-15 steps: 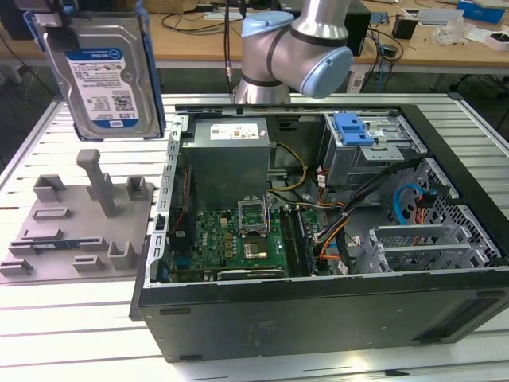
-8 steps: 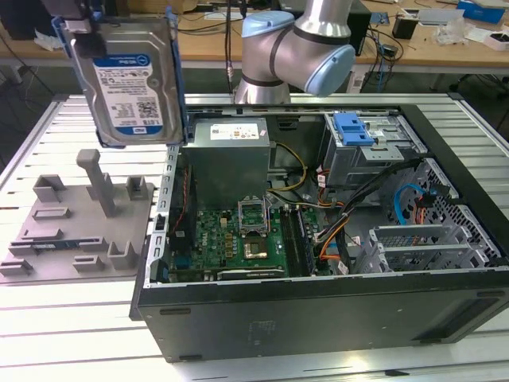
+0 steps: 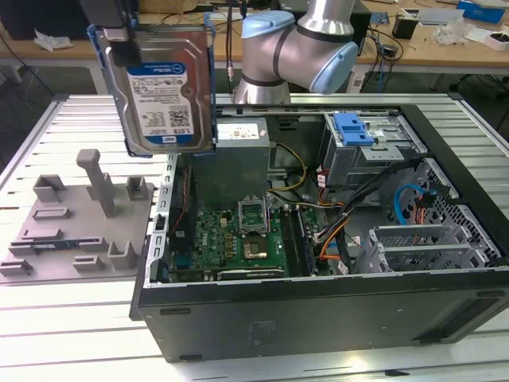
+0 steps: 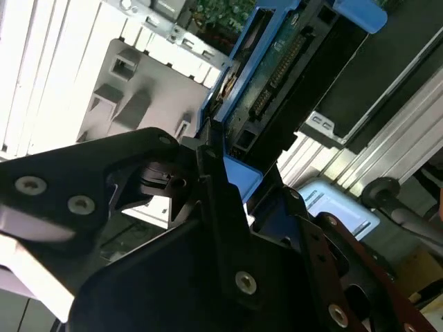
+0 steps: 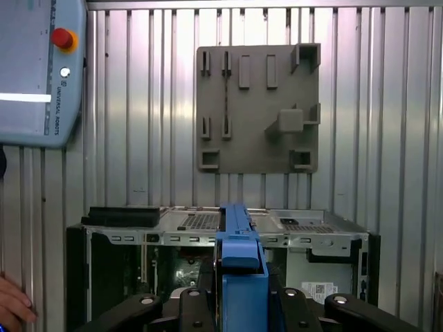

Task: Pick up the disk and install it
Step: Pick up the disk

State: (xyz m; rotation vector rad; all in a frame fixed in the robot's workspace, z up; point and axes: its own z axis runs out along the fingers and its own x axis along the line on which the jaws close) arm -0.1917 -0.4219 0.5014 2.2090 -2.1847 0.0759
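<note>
- The gripper (image 3: 121,48) is clamped on the disk's (image 3: 169,95) top edge, holding it upright in the air.
- In the exterior view, the disk hangs at 11 o'clock over the open computer case (image 3: 318,310); the grey fixture plate (image 3: 71,223) lies at its 7 o'clock.

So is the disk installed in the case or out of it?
Out. The disk hangs upright above the open case, clamped in the jaws.

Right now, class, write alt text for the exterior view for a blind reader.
The claw holds the disk upright in the air by an open computer case. A grey fixture plate lies at the exterior view's left.
</note>
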